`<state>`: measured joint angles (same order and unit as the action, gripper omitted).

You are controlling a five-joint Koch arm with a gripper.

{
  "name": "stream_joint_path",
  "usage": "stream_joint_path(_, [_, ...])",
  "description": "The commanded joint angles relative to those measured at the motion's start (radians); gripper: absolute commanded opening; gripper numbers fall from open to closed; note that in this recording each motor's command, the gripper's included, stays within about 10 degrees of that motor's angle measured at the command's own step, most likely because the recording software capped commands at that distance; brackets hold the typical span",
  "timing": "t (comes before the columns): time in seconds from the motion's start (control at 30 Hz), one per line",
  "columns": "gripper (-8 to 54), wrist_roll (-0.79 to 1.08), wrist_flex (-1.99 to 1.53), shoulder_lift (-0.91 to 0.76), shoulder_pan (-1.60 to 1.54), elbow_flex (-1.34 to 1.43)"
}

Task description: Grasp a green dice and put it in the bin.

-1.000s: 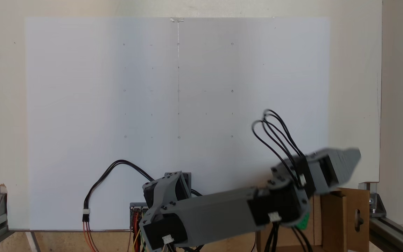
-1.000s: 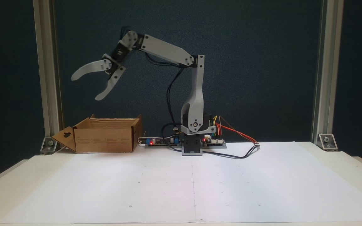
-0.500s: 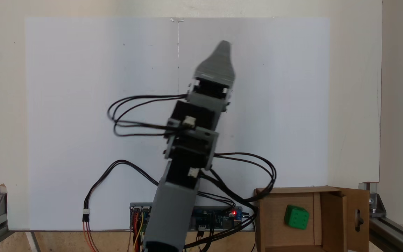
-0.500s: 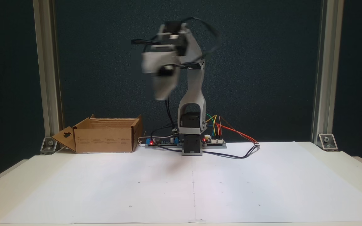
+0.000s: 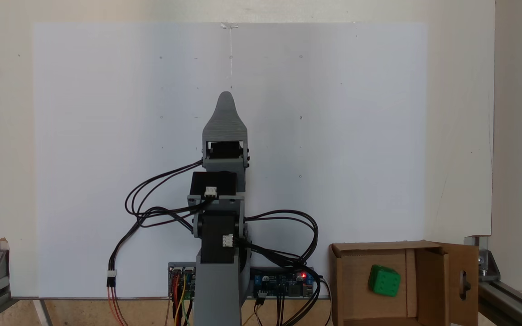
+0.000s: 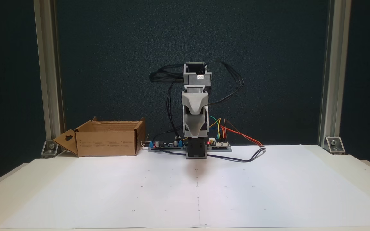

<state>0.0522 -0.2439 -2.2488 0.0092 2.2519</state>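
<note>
White paper (image 5: 84,158) covers most of the tabletop (image 6: 8,183), and the grey arm (image 5: 218,253) stands at the middle of its back edge, reaching forward from its base. Brown cardboard makes the bin (image 5: 347,290), which sits at the tabletop's corner, well apart from the arm. The end effector (image 6: 195,126) points forward over the paper. Its jaws lie one behind the other in the top view, but the front view shows that they are spread apart. The green dice (image 5: 384,280) lies on the bin's floor, near the inner wall, so the task looks finished. Not much can go wrong now; perhaps the loose black cables (image 5: 283,235) could catch on the bin's edge if the arm swings that way.
</note>
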Motion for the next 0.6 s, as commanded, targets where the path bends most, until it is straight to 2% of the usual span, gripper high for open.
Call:
stream_joint_path(0.0, [44.7, -0.044, 0.167, -0.074, 0.011, 0.014])
stream_joint_path(0.1, [44.8, -0.044, 0.302, -0.12, 0.009, 0.087])
stream_joint_path(0.57, [44.4, -0.041, 0.908, -0.121, 0.012, 0.4])
